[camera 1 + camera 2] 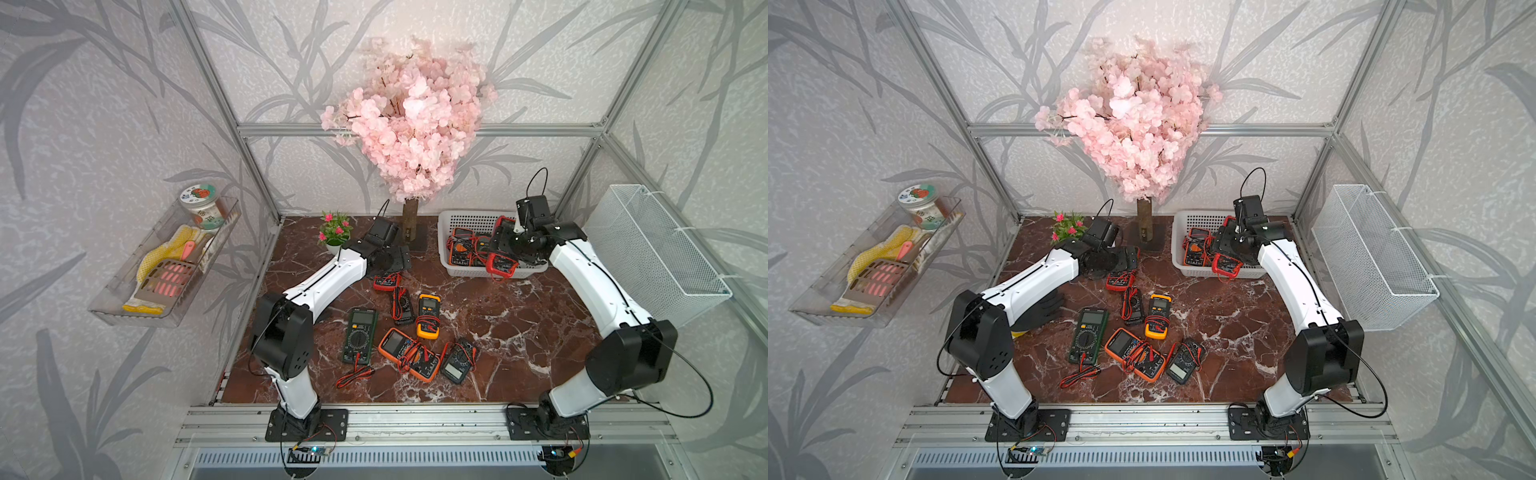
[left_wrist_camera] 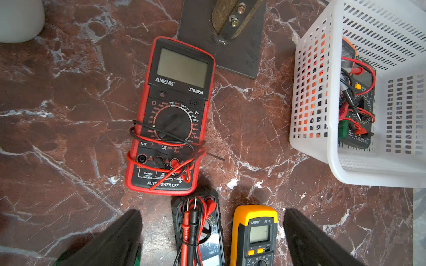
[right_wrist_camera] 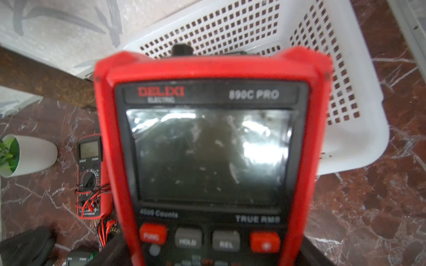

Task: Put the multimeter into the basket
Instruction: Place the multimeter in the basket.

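My right gripper is shut on a red DELIXI multimeter. In both top views it holds this multimeter tilted over the front rim of the white basket. The basket holds several other multimeters. My left gripper is open and empty, low above the marble table. A red ANENG multimeter lies just ahead of its fingers, with a black one and a yellow one between them.
Several more multimeters lie mid-table: green, orange, dark grey. The blossom tree's trunk and base plate and a small potted plant stand at the back. A wire-mesh bin hangs on the right wall, a clear tray on the left.
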### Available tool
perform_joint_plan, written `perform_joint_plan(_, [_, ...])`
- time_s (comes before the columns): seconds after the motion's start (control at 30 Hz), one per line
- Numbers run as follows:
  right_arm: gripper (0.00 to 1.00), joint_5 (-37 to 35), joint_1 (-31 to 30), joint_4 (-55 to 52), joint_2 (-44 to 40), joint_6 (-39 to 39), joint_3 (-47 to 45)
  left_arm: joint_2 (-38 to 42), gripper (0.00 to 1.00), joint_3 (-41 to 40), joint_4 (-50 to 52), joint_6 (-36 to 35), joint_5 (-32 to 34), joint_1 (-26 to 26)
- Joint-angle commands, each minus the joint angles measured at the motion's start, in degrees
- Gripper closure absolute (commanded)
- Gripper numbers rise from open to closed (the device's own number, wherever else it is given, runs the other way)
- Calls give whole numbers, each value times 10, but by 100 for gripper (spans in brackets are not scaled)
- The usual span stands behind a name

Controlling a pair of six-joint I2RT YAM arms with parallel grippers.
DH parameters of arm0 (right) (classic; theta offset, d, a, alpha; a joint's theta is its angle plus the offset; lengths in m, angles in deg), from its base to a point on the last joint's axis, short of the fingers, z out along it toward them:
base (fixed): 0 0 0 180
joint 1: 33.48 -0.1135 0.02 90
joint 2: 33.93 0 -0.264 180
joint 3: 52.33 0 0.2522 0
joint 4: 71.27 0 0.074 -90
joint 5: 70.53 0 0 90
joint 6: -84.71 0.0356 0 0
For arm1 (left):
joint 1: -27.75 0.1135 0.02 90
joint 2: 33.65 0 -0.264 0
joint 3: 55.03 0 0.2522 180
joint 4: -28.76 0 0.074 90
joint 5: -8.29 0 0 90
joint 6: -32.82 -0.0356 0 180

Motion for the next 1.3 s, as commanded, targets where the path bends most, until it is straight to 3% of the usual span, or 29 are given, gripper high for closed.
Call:
perform_joint_plan(0.0, [40, -9, 22, 41, 22, -11, 40, -12, 0, 21, 19, -11, -5, -3])
perform_joint_plan(0.63, [40, -69, 86, 39, 221, -51, 208, -17, 0, 17, 22, -11, -9, -6])
perform_joint_plan(1.27, [40, -93, 99, -66, 382, -135, 376, -31, 0, 37, 31, -14, -8, -5])
